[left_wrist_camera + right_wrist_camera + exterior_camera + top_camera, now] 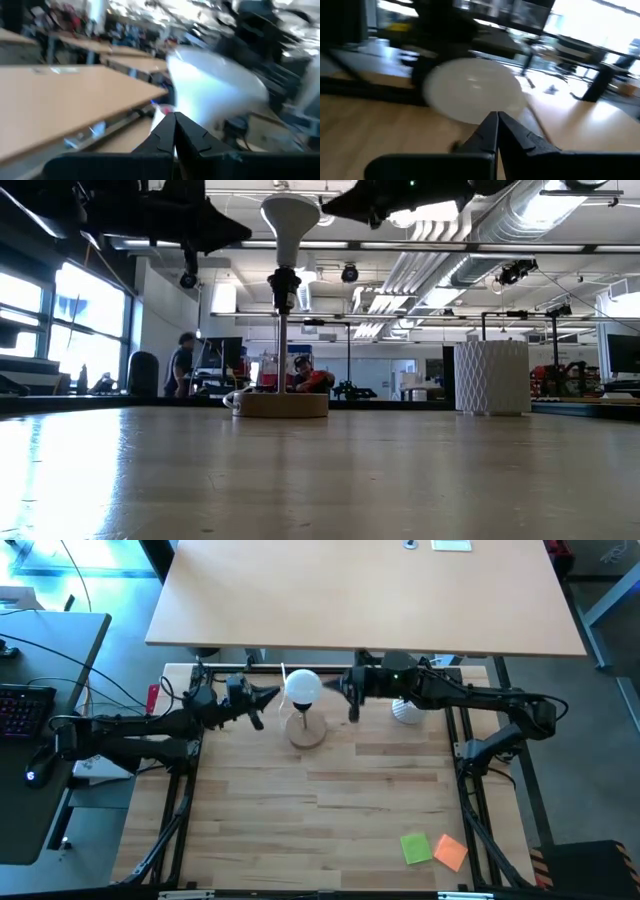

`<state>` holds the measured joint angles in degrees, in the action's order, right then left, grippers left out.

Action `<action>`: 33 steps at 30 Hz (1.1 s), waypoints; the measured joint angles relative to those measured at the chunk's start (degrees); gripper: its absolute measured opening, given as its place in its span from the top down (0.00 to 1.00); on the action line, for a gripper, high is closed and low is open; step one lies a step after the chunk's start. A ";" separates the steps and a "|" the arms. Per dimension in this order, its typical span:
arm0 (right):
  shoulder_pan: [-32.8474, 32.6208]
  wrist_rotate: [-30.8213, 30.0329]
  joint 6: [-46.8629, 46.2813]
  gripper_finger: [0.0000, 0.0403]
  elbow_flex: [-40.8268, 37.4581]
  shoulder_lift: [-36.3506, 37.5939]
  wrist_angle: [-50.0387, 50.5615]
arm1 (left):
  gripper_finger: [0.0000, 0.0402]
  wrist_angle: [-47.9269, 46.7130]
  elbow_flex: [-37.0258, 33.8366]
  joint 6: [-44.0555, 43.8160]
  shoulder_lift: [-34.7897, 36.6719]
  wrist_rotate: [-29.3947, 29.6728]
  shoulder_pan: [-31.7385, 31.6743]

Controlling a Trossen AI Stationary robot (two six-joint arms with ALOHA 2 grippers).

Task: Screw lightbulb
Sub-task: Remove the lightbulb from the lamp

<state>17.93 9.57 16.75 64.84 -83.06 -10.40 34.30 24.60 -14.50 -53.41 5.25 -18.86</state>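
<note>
The lightbulb (302,688) sits atop the wooden lamp base (306,730) at the desk's (380,800) far edge. The left tool (272,695) and right tool (333,687) flank it, both closed and empty.

**Blurred bulb, cropped arms**

Both wrist views are motion-blurred: the lightbulb (215,95) shows only as a white smear. In the low view its whole globe is in frame, but both arms are cut off at twelve o'clock. Background people there are small but can be made out.
</note>
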 joint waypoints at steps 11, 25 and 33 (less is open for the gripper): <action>-1.58 5.84 1.26 1.00 0.00 -2.78 -0.48 | 1.00 14.52 0.00 -0.37 -5.57 -9.47 -4.36; 2.03 -6.22 -2.77 1.00 0.00 -4.00 -1.99 | 1.00 18.77 0.02 -1.09 -6.94 -13.56 1.10; 4.15 -0.73 -1.50 0.87 0.00 -3.91 9.90 | 1.00 6.11 0.02 -0.39 -3.76 -10.80 1.10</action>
<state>22.08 8.84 15.25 64.84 -86.97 -0.51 40.41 24.62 -14.89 -57.18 -5.55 -17.76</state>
